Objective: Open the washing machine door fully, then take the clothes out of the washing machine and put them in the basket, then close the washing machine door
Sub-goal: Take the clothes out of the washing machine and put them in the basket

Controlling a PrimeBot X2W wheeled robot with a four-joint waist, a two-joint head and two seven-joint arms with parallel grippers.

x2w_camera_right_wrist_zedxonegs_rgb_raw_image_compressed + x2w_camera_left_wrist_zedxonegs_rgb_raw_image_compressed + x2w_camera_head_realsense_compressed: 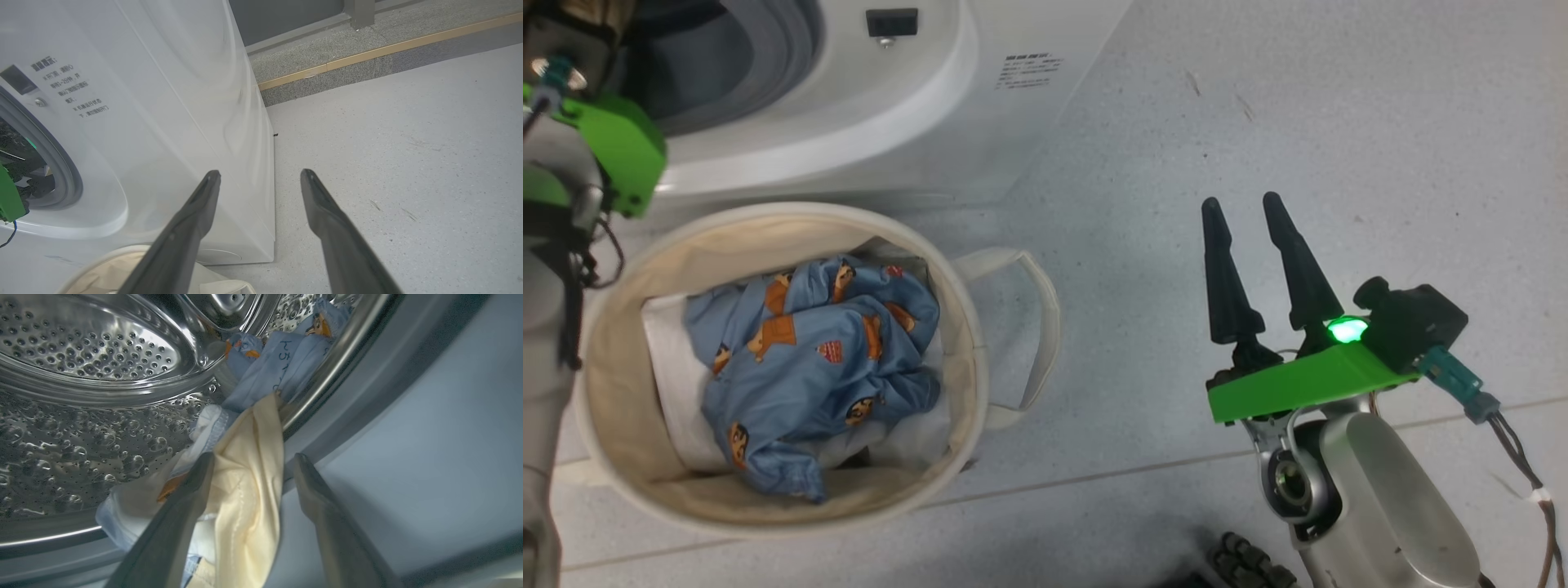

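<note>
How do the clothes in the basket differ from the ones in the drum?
Basket clothes lie crumpled in the basket; drum clothes trail over the drum lip. Basket clothes show mostly blue bear print; drum clothes show a cream panel between the fingers of the open left gripper. Both share the blue bear fabric.

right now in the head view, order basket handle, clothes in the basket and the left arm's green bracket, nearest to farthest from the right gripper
1. basket handle, just left of the right gripper
2. clothes, further left, inside the basket
3. green bracket, far left, at the washing machine mouth
</note>
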